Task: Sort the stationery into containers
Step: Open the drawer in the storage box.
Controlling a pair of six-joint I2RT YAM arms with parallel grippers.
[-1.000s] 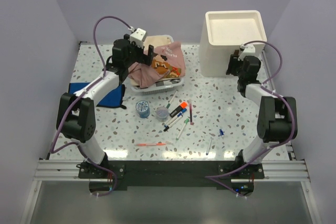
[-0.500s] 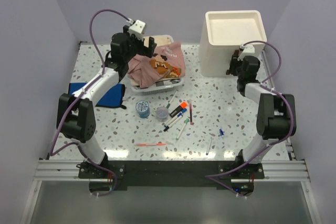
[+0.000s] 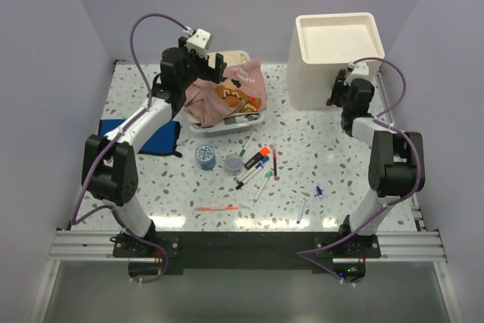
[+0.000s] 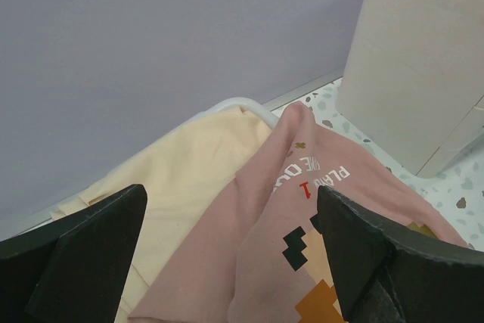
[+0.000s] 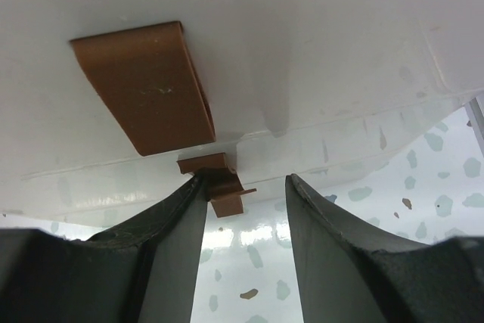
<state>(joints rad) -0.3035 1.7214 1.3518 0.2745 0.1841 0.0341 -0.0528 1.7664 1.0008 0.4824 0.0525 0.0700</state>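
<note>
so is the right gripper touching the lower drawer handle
Touching. Right wrist view: one finger of the right gripper meets the lower drawer handle; the other finger stands clear.

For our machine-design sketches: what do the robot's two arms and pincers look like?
The left arm and right arm alternate black joint housings with white tubular links. A purple cable loops along each, and a small white camera block sits at each wrist. The left pincer and right pincer each have two broad matte-black fingers.

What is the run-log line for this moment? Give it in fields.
right gripper: open, at lower drawer handle of drawer unit | left gripper: open, above pink garment | pens: loose on table
</note>
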